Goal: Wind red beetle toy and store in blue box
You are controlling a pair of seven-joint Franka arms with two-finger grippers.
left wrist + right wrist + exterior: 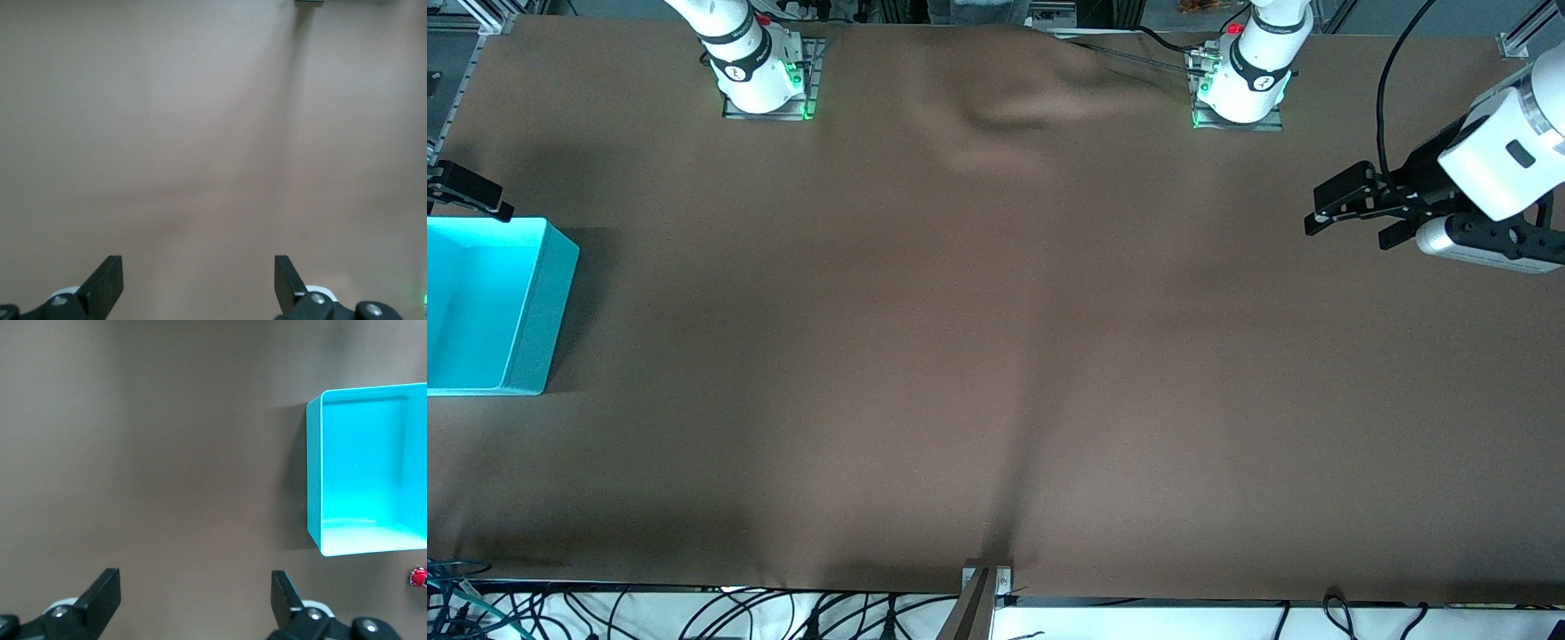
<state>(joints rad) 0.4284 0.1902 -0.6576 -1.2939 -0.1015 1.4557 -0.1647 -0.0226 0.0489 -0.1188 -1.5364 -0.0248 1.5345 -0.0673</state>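
Note:
The blue box (534,311) stands at the right arm's end of the table, with its bright cyan inside (363,473) bare. Only the right wrist view catches the red beetle toy (418,577), a tiny red car on the cloth just outside one short wall of the box. My right gripper (195,587) is open over bare cloth beside the box, and a black part of it (480,197) shows above the box's farther wall. Over the left arm's end of the table my left gripper (1344,236) hangs open (199,273) with nothing between its fingers.
A brown cloth (996,356) covers the whole table, with a raised fold (1014,111) between the two arm bases. A metal bracket (987,587) sits at the table edge nearest the front camera, and cables (694,618) hang below it.

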